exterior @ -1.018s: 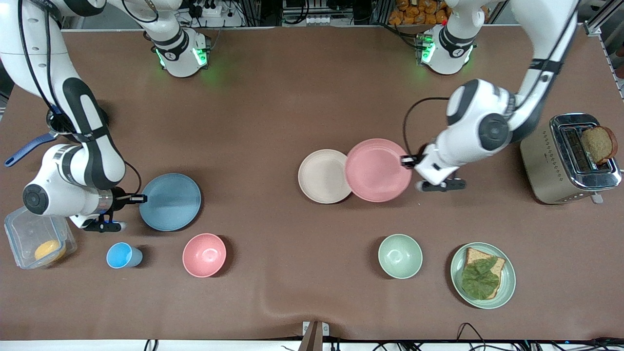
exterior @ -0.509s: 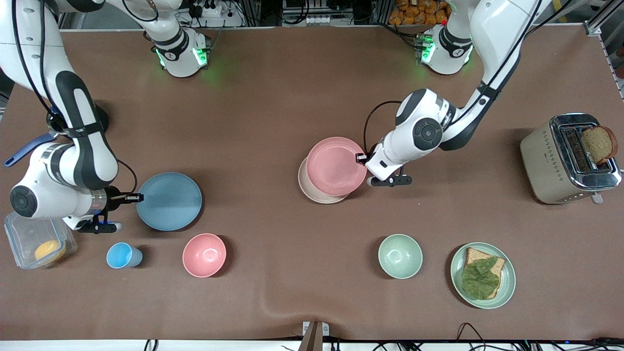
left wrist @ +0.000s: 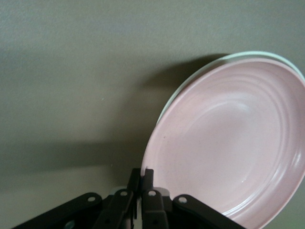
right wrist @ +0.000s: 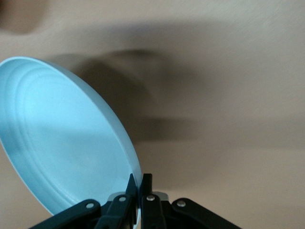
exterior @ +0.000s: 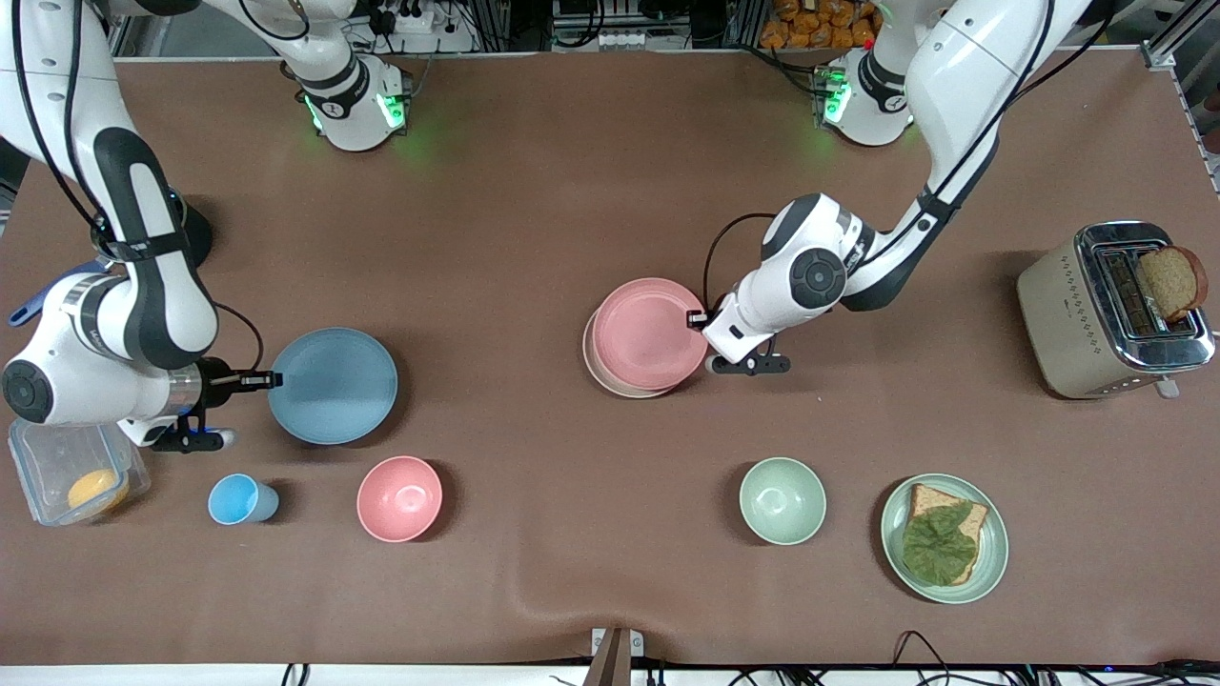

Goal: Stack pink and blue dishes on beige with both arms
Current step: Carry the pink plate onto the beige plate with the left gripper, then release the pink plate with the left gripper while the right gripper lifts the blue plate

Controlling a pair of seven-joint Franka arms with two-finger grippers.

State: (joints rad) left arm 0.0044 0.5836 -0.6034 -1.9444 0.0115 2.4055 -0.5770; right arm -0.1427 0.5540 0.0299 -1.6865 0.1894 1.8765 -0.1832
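The pale pink plate [exterior: 645, 333] [left wrist: 228, 143] lies over the cream-beige plate [exterior: 599, 367], of which only a crescent of rim shows at the edge nearer the front camera. My left gripper [exterior: 699, 320] [left wrist: 143, 174] is shut on the pink plate's rim, at the side toward the left arm's end. The light blue plate [exterior: 333, 385] [right wrist: 62, 143] is held a little above the table toward the right arm's end. Its rim is pinched by my right gripper [exterior: 272, 380] [right wrist: 138, 180], which is shut.
A deep pink bowl [exterior: 399, 498] and a small blue cup [exterior: 235, 499] stand nearer the front camera than the blue plate. A clear tub [exterior: 67, 467] sits by the right arm. A green bowl [exterior: 782, 500], a green plate with a sandwich [exterior: 944, 538] and a toaster [exterior: 1110, 310] stand toward the left arm's end.
The left gripper has carried the pink plate sideways from beside the beige plate to lie over it, covering nearly all of it. The right gripper with the blue plate has shifted only slightly.
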